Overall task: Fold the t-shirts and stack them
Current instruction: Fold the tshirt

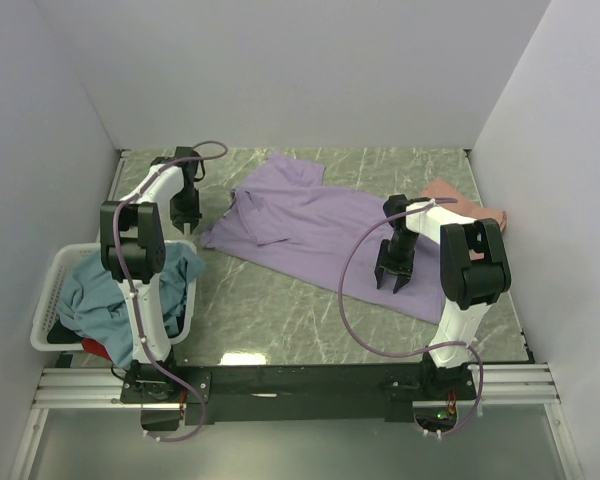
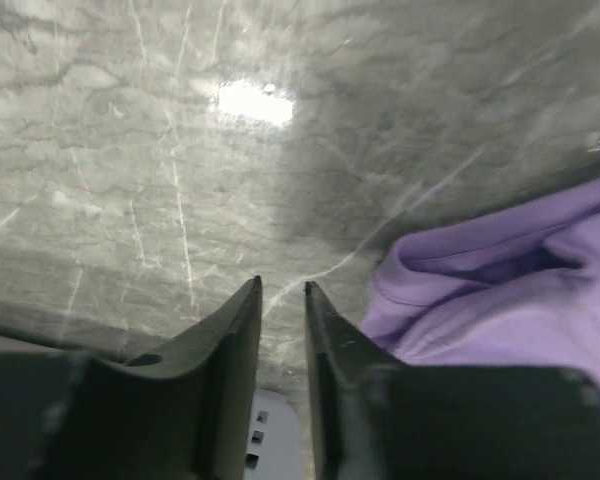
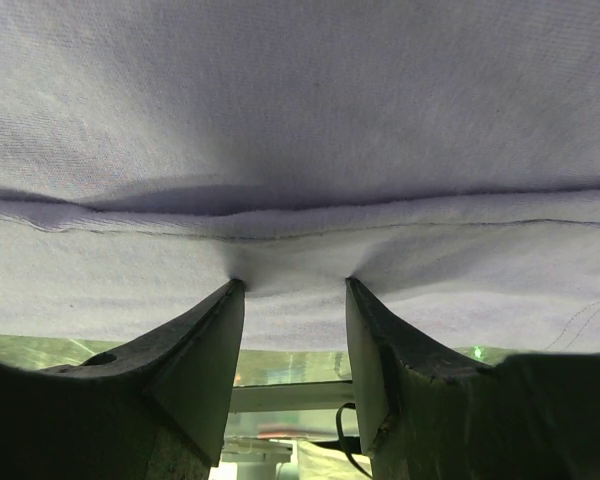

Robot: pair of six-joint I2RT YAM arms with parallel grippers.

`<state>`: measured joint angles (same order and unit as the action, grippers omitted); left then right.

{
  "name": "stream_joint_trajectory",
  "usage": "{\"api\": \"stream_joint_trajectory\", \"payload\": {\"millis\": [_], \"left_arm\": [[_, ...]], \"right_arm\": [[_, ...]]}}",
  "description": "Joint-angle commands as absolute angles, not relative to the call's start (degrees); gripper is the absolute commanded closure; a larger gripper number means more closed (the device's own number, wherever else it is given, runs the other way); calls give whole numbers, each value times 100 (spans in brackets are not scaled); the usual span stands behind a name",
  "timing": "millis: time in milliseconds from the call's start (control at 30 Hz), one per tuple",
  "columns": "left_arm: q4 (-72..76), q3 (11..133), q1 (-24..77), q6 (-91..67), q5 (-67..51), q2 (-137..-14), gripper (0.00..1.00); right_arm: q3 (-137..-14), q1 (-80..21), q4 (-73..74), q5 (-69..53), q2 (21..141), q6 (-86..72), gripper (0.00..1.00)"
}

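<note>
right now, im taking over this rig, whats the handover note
Left gripper: a little open, empty, over bare table beside the purple shirt.
Right gripper: tips pressed into the purple shirt's hem; a grip can't be confirmed.
Purple shirt spread out, partly rumpled. Pink shirt behind the right arm. Blue shirt and red shirt in the basket.
Nothing stacked yet; three left to fold.
</note>
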<state>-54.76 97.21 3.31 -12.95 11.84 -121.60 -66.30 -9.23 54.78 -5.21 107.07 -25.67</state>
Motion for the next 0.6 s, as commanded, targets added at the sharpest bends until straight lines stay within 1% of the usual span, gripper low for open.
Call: {"api": "stream_joint_trajectory", "payload": {"millis": [0,67,100,167,300,400,567], "left_arm": [[-5405,10054,456,-1336,977,-11892,69],[-5353,10116,544,-1388,775,-11787,65],[-5326,10134,649,-1423,504,-11664,61],[-5143,10064,764,-1590,186,-11436,57],[-4687,9450,879,-2082,-508,-11102,56],[-4352,8616,879,-2399,-991,-11057,56],[-3692,7999,879,-2575,-1475,-10986,57]], "right_arm": [[-6398,-905,5326,-79,11022,-2496,48],[-6442,-905,5326,-79,10943,-2505,48],[-6468,-905,5335,-62,10881,-2505,48],[-6618,-914,5431,-9,10723,-2496,47],[-7048,-931,5677,123,10468,-2443,46],[-7329,-949,5678,27,10257,-2426,46],[-7295,-976,5485,-377,10336,-2452,46]]}}
